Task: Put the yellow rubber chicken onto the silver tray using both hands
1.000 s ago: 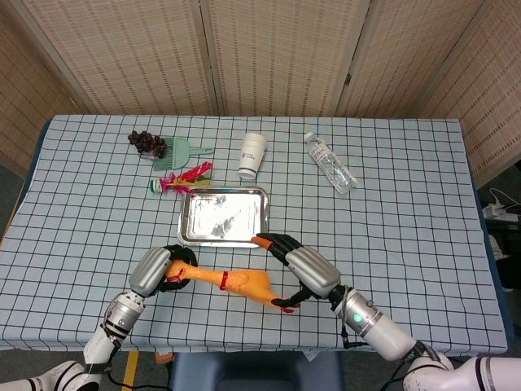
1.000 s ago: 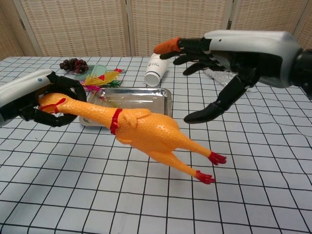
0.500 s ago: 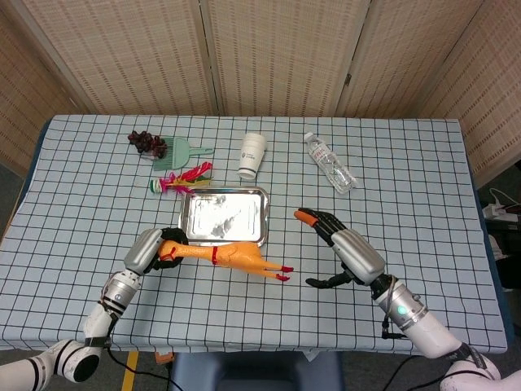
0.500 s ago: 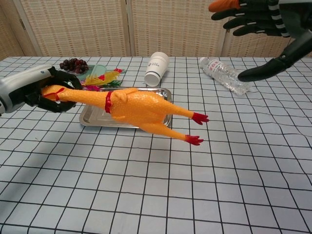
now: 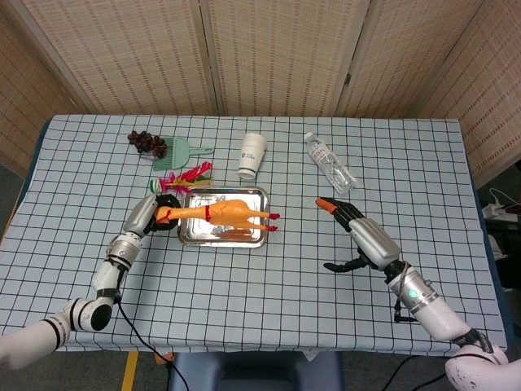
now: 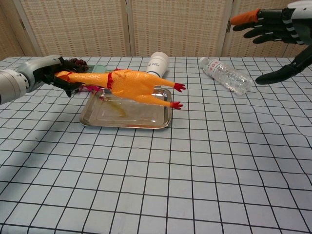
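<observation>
left hand grips the yellow rubber chicken by its head, body hanging level just above the silver tray; right hand off to the side, fingers spread wide, holding nothing.

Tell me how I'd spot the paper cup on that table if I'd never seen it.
Find the silver tray in the middle of the checked table. Just beyond its far edge lies a white paper cup with small print. The plastic bottle beside it is clear and lies on its side.
</observation>
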